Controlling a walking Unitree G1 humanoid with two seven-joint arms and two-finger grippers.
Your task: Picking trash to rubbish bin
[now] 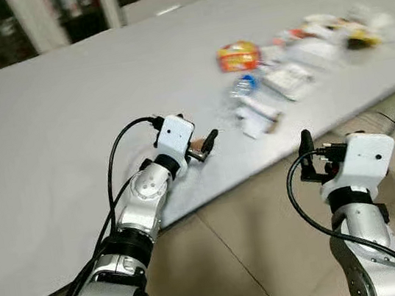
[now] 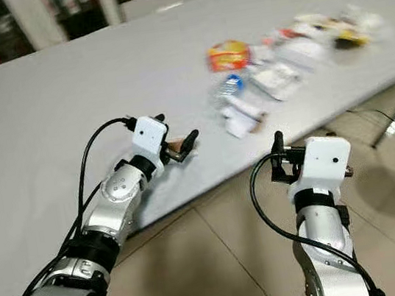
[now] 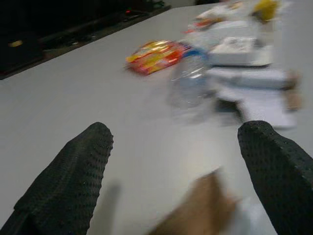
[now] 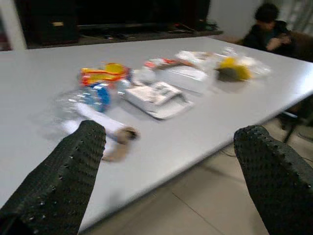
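Trash (image 1: 296,59) lay blurred at upper right on the table (image 1: 69,137); left gripper (image 1: 199,148) and right gripper (image 1: 305,158), both released and empty, were apparently approaching, next needing a reach.

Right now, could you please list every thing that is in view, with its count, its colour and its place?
table: one, light grey, before the robot.
snack packet: one, orange and yellow, on the table, at the near end of the trash row.
plastic bottle: one, clear with blue label, lying beside the packet.
white wrappers and boxes: several, blurred, in the row.
yellow item: one, at the row's far end.
person: one, dark clothes, seated beyond the table.
left gripper: open, over the table's near edge.
right gripper: open, over the floor.
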